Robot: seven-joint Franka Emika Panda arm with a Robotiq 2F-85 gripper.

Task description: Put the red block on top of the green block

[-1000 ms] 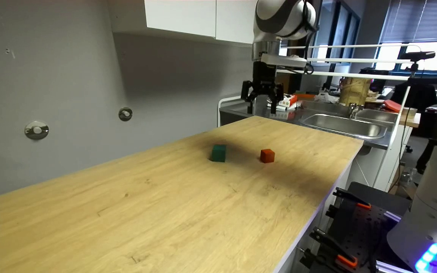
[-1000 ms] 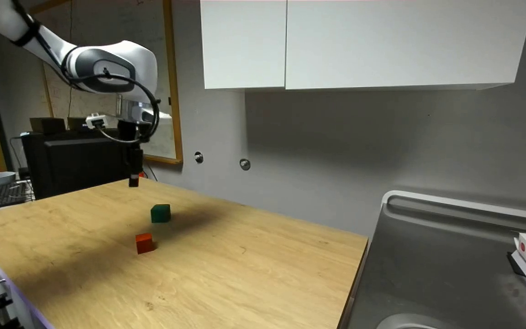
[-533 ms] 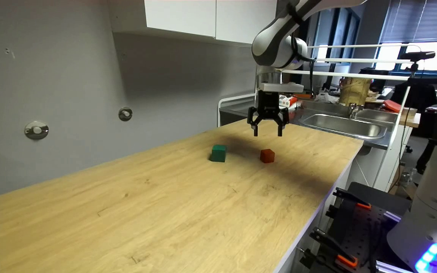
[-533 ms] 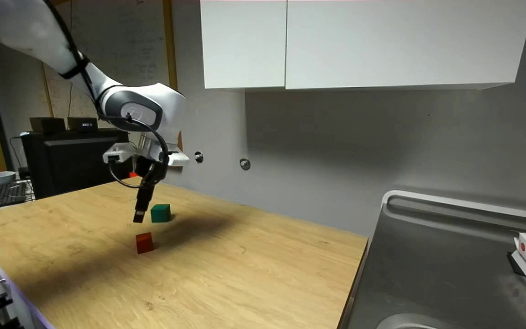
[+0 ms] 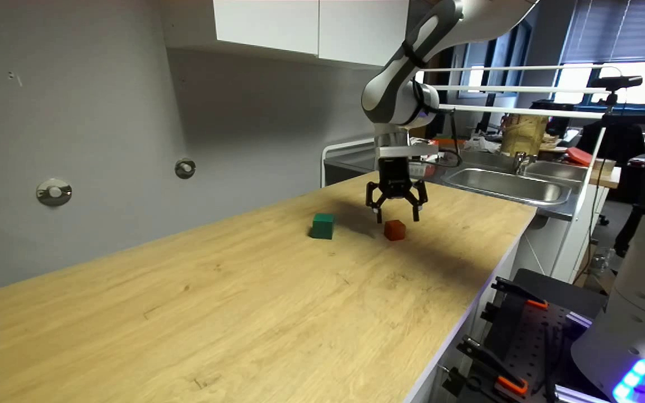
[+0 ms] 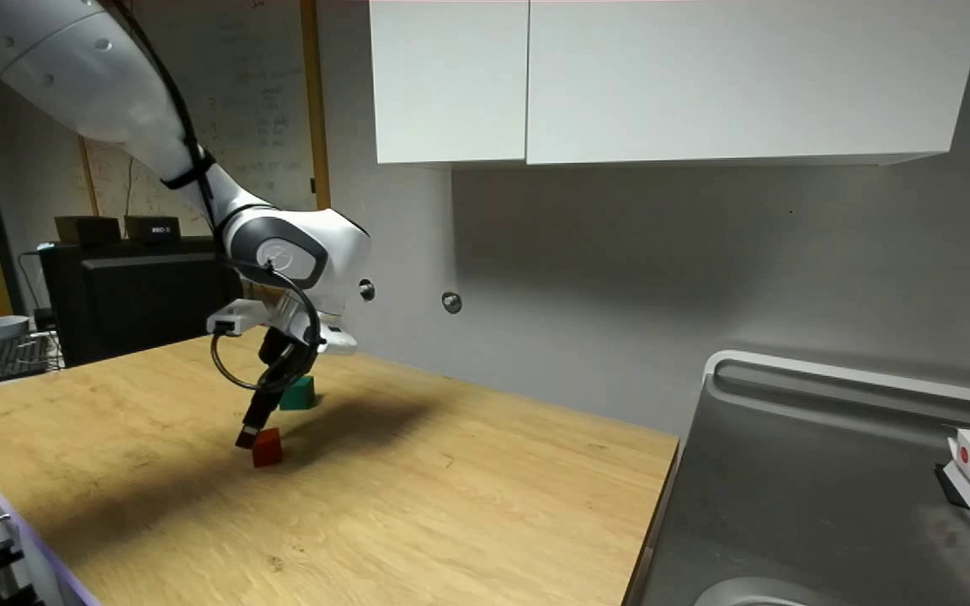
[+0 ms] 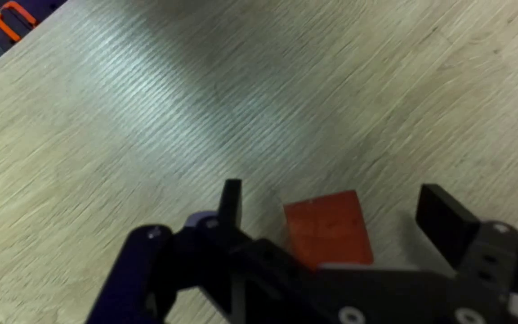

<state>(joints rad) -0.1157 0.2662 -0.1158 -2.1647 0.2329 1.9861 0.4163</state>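
Red block (image 7: 328,227): flat on the wooden table (image 5: 233,302); in the wrist view it sits between the 2 fingers (image 7: 445,222) of the gripper (image 5: 397,217), a gap on each side.
Gripper: black, spread well wider than the red block.
Fingertips (image 5: 379,216): just beside the red block; whether they touch the wood is hard to judge.
Green block (image 6: 298,396): on the same table, apart from the red block, partly behind the gripper in an exterior view.
Arm (image 6: 283,244): white and grey, slanting down from the upper left in an exterior view.
Sink (image 5: 507,186): steel, past the table's far end.
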